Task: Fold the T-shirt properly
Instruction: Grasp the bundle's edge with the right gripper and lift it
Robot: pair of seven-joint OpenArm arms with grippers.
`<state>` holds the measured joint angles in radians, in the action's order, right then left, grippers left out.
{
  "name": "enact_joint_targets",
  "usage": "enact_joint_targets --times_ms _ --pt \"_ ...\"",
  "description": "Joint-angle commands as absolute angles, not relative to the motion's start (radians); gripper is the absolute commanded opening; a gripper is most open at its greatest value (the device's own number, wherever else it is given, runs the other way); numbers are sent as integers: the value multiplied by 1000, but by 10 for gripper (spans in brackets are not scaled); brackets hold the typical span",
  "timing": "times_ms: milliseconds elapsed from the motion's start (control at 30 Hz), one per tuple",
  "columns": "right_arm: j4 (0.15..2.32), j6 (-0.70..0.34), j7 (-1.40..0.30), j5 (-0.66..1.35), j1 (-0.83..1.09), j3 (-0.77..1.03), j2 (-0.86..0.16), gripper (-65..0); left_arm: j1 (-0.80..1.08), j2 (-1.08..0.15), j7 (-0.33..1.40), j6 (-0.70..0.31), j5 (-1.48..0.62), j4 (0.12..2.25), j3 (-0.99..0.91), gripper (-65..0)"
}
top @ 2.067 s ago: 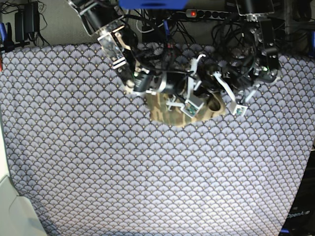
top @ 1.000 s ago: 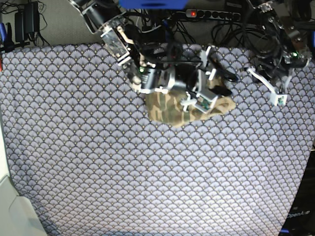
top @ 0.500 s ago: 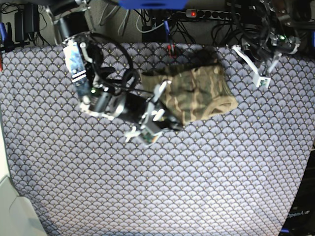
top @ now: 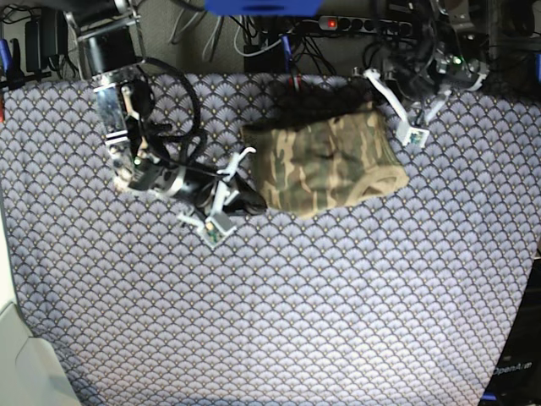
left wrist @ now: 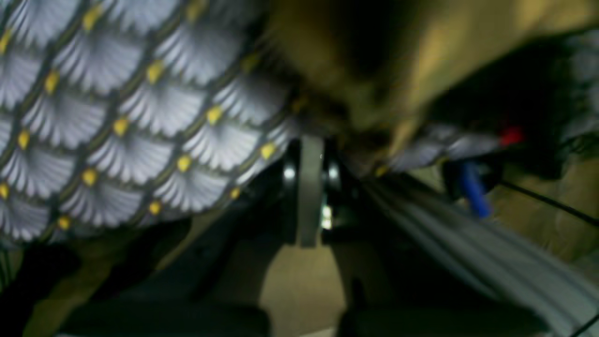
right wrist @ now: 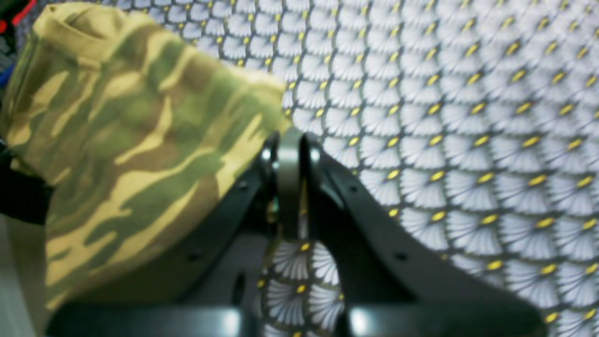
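Note:
The camouflage T-shirt (top: 325,165) lies folded into a compact bundle on the purple scallop tablecloth (top: 279,313), near the back edge. My right gripper (top: 252,201) hovers above the cloth at the bundle's lower left edge. In the right wrist view its fingers (right wrist: 323,187) are shut, with the tip (right wrist: 289,140) in front of the T-shirt (right wrist: 121,140) and no fabric visible between them. My left gripper (top: 390,106) hovers at the bundle's back right corner. In the blurred left wrist view it (left wrist: 311,150) is shut and empty, just below the T-shirt (left wrist: 374,65).
Behind the table's back edge run a power strip (top: 363,24) and tangled cables (top: 270,42). A pale surface (top: 21,364) sits at the front left corner and a dark box (top: 516,372) at the front right.
The right gripper closed and slid left from over the bundle to its lower left edge. The left arm swung in toward the bundle's back right corner. The T-shirt kept its place.

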<state>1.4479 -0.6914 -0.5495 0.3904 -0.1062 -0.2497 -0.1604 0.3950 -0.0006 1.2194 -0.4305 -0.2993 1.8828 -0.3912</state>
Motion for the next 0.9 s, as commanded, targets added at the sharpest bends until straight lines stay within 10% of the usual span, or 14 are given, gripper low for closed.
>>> enact_joint_targets --times_ms 0,867 --pt "1455 -698 -521 410 -124 -248 -159 -650 384 1 1213 -433 -305 1896 -394 -642" --pt "1497 -698 -510 406 117 -251 -151 -650 108 71 1133 -433 -305 1601 -404 -642"
